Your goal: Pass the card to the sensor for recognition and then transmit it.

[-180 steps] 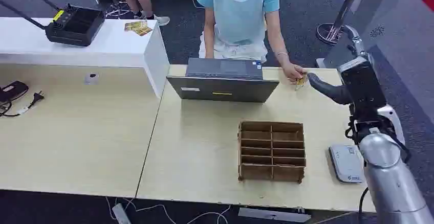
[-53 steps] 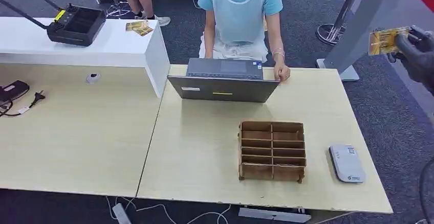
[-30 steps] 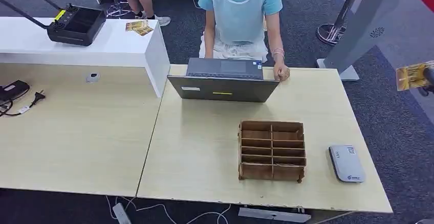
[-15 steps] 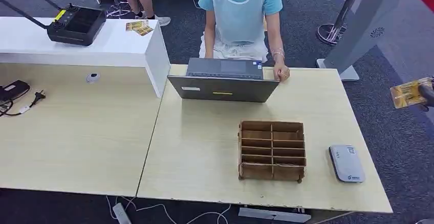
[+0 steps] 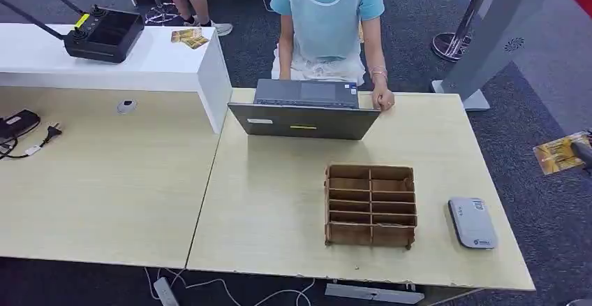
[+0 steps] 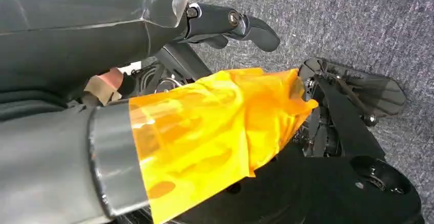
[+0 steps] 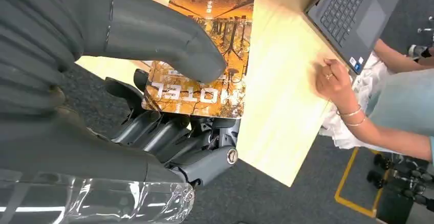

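An orange-brown hotel card [image 5: 560,154] hangs in the air off the table's right side, over the dark carpet. My right hand [image 5: 585,151] holds it at the picture's right edge. In the right wrist view the thumb [image 7: 169,47] presses the card [image 7: 217,27] against the fingers beneath it. The grey-white card sensor [image 5: 472,223] lies flat near the table's front right corner, to the left of and nearer than the card. My left hand [image 6: 225,22] hangs over the carpet with its dark fingers stretched out and nothing in them.
A brown cardboard divider box [image 5: 371,205] stands left of the sensor. An open laptop [image 5: 305,109] sits at the far table edge, where a person [image 5: 328,12] rests a hand [image 5: 382,99]. A grey metal stand [image 5: 489,33] rises at the back right.
My right hand has carried the card downward along the picture's right edge, from high by the metal stand to level with the table's right side. The person's hand stays by the laptop.
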`<state>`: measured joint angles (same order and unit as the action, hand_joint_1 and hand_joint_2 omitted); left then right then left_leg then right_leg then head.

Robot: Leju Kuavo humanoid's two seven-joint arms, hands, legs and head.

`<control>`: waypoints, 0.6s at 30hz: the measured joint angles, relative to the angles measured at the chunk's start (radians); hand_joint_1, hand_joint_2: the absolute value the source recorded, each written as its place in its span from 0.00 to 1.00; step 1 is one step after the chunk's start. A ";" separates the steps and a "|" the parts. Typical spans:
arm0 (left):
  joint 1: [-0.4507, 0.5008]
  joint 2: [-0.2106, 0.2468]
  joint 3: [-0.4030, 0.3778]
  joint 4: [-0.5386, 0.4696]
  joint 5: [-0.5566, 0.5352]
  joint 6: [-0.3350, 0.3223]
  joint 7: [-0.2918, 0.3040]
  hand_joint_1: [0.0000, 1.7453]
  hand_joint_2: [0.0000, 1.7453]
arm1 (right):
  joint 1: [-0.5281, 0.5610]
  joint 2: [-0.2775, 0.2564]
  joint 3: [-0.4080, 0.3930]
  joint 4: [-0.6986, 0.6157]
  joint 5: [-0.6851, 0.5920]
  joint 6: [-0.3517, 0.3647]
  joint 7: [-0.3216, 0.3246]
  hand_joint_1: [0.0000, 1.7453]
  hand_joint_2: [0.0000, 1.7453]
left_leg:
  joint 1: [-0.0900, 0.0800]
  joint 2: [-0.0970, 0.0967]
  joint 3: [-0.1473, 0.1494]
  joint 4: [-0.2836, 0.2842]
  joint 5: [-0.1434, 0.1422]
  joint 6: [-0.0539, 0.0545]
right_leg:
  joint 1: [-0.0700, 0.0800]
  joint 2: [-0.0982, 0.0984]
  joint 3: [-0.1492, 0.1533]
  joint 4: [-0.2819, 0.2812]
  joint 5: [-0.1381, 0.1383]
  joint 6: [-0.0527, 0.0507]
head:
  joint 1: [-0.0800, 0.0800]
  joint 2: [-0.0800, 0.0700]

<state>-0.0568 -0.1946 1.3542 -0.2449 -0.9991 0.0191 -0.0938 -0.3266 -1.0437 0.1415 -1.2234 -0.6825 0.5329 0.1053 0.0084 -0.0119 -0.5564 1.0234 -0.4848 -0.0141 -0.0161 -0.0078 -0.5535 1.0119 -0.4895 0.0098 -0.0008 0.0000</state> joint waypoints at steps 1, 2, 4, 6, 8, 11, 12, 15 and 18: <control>0.000 0.000 0.000 0.000 0.000 0.000 0.000 0.00 0.00 | 0.001 0.000 0.000 0.000 0.000 0.000 0.000 1.00 1.00 | 0.000 0.000 0.000 0.000 0.000 0.000 | 0.000 0.000 0.000 0.000 0.000 0.000 | 0.000 0.000; 0.000 0.000 0.000 0.000 0.000 0.000 0.000 0.00 0.00 | 0.002 -0.001 0.000 0.000 0.000 0.000 0.000 1.00 1.00 | 0.000 0.000 0.000 0.000 0.000 0.000 | 0.000 0.000 0.000 0.000 0.000 0.000 | 0.000 0.000; 0.000 0.000 0.000 0.000 0.000 0.000 0.000 0.00 0.00 | 0.003 -0.002 0.000 0.000 0.000 0.000 0.000 1.00 1.00 | 0.000 0.000 0.000 0.000 0.000 0.000 | 0.000 0.000 0.000 0.000 0.000 0.000 | 0.000 0.000; 0.000 0.000 0.000 0.000 0.000 0.000 0.000 0.00 0.00 | 0.005 -0.002 0.000 0.000 0.002 -0.002 0.000 1.00 1.00 | 0.000 0.000 0.000 0.000 0.000 0.000 | 0.000 0.000 0.000 0.000 0.000 0.000 | 0.000 0.000; 0.000 0.000 0.000 0.002 0.000 0.000 0.001 0.00 0.00 | 0.012 -0.002 0.000 0.000 0.007 -0.004 0.003 1.00 1.00 | 0.000 0.000 0.000 0.000 0.000 0.000 | 0.000 0.000 0.000 0.000 0.000 0.000 | 0.000 0.000; 0.000 0.000 0.000 0.002 -0.002 0.000 0.003 0.00 0.00 | 0.032 -0.002 0.000 -0.001 0.029 -0.013 0.002 1.00 1.00 | 0.000 0.000 0.000 0.000 0.000 0.000 | 0.000 0.000 0.000 0.000 0.000 0.000 | 0.000 0.000; 0.000 0.000 0.000 0.002 -0.003 0.000 0.003 0.00 0.00 | 0.037 -0.002 0.000 -0.001 0.038 -0.015 0.002 1.00 1.00 | 0.000 0.000 -0.001 0.000 0.000 0.000 | 0.000 0.000 0.000 0.000 0.000 0.000 | 0.000 0.000; 0.000 0.001 0.000 0.002 -0.006 0.000 0.003 0.00 0.00 | 0.040 0.001 0.001 -0.001 0.065 -0.022 0.004 1.00 1.00 | 0.000 0.000 0.000 0.000 0.000 0.000 | 0.000 0.000 0.000 0.000 0.000 0.000 | 0.000 0.000; 0.000 0.001 0.000 0.002 -0.006 0.000 0.003 0.00 0.00 | 0.040 0.008 0.003 -0.001 0.080 -0.029 0.006 1.00 1.00 | 0.000 0.000 0.000 0.000 0.000 0.000 | 0.000 0.000 0.000 0.000 0.000 0.000 | 0.000 0.000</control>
<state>-0.0570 -0.1938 1.3542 -0.2434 -1.0052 0.0187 -0.0908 -0.2866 -1.0361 0.1446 -1.2245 -0.6027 0.5035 0.1110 0.0084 -0.0120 -0.5567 1.0233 -0.4848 -0.0141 -0.0160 -0.0079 -0.5535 1.0119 -0.4896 0.0098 -0.0008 0.0000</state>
